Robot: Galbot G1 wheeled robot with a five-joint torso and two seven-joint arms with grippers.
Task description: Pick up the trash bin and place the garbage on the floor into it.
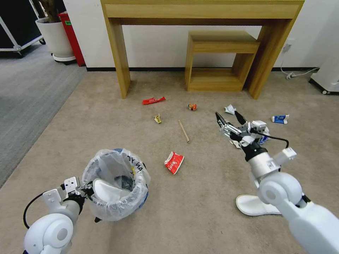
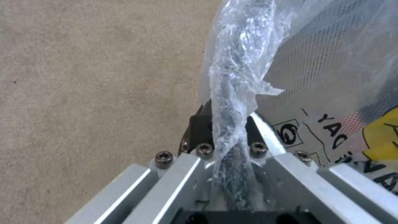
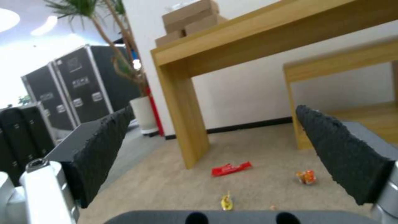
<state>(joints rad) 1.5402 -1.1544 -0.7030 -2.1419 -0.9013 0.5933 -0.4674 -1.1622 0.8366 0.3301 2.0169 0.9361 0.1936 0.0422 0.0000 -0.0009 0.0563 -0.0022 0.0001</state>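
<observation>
Tan carpet floor (image 1: 212, 197) runs to a white wall and wooden bench (image 1: 197, 10). Left end effector (image 1: 86, 190) is clamped on the bag-lined trash bin (image 1: 116, 183), front left. Garbage (image 1: 173, 162) lies scattered mid-floor; right end effector (image 1: 231, 118) hovers wide open, empty.

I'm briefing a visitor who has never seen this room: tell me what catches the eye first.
The small round blue bin lined with a crinkly whitish plastic bag stands out near left, its rim clamped by the left tool. Ahead, the open right tool hovers over the tan carpet, where a flattened red wrapper and a thin wooden stick lie.
</observation>
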